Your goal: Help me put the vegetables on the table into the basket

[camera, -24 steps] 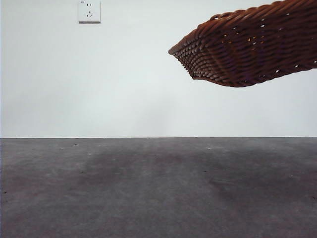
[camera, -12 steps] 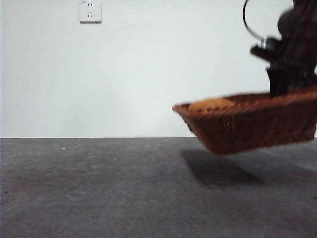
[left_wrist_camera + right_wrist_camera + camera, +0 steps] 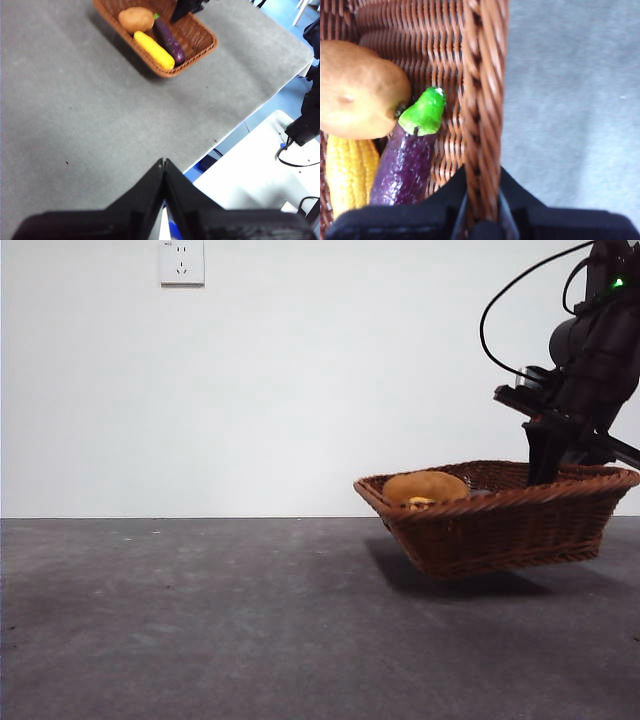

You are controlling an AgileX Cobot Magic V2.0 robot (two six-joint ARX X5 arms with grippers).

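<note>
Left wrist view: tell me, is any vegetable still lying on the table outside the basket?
No; the potato, corn and eggplant all lie inside the basket.

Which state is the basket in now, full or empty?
Holding all three: the basket contains the potato, corn and eggplant, while the right gripper grips its rim.

In the front view we see the basket [image 3: 500, 530] wall hiding the eggplant [image 3: 407, 160] and most of the corn [image 3: 347, 172]; the picture edge crops the right gripper [image 3: 548, 465] arm.
</note>
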